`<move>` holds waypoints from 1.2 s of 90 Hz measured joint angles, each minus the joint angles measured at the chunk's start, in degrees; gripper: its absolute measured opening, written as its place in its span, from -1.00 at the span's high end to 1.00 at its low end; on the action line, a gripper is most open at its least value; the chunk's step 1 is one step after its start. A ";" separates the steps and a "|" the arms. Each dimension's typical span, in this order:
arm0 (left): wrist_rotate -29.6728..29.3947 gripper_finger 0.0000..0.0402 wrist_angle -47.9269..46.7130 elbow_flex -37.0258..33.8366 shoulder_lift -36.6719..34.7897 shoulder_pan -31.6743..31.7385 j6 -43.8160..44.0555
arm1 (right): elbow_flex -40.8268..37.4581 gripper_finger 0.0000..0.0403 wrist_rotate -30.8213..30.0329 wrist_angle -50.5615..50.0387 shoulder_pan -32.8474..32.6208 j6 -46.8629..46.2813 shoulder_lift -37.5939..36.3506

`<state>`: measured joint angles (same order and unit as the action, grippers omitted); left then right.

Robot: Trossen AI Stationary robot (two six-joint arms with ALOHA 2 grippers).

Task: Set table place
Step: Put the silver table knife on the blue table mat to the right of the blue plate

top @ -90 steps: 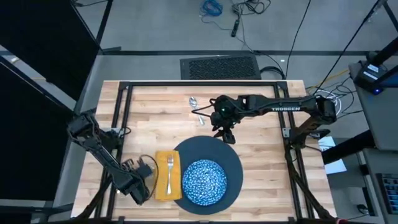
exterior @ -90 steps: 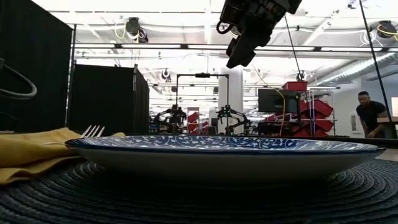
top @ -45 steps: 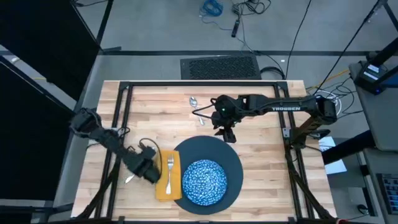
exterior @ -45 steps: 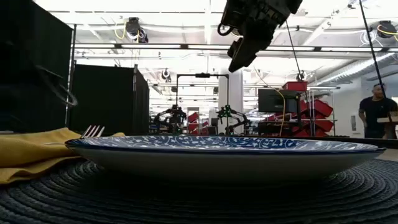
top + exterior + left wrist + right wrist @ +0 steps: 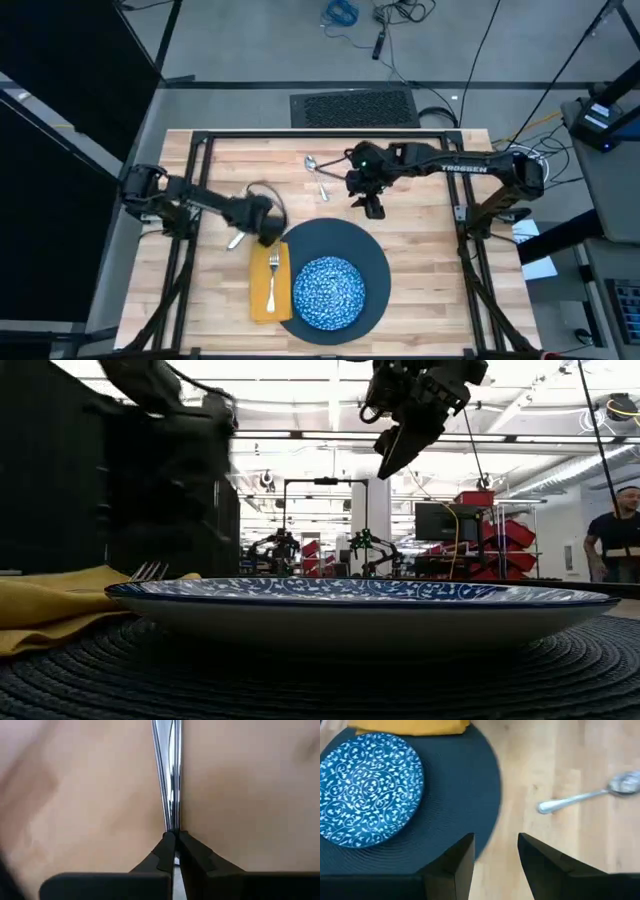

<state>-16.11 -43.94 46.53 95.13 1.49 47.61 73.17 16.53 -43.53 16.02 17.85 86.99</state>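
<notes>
While plate (image 5: 327, 291) sits on placemat (image 5: 372, 262), left fingers (image 5: 172, 851) clamp knife (image 5: 169, 770); right fingers (image 5: 496, 865) apart.

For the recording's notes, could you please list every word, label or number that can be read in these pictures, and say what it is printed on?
"TROSSEN": white lettering on the right arm, seen in the high view.
Nothing else is readable: the plate carries only a white scroll pattern, and anything printed in the room behind the table is too small to read.
</notes>
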 joint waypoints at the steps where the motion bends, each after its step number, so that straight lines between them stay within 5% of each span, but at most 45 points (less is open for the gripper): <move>1: 0.16 1.00 0.87 0.16 0.00 0.59 -1.06 | 0.00 0.30 0.00 0.00 0.33 0.07 -0.23; 29: 12.60 1.00 19.41 4.09 1.92 14.24 -21.54 | 0.00 0.30 0.31 0.02 8.06 -0.47 -6.83; 53: 23.32 1.00 20.55 11.34 11.91 15.25 -30.87 | 0.00 0.30 0.39 -1.51 9.37 -1.09 -8.03; 108: 27.89 1.00 13.08 44.34 31.54 16.87 -44.93 | -2.77 0.30 0.32 -7.44 9.90 -5.22 -9.57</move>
<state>11.78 -30.86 90.86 126.67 18.36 2.68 70.39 16.86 -50.97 25.91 12.62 77.41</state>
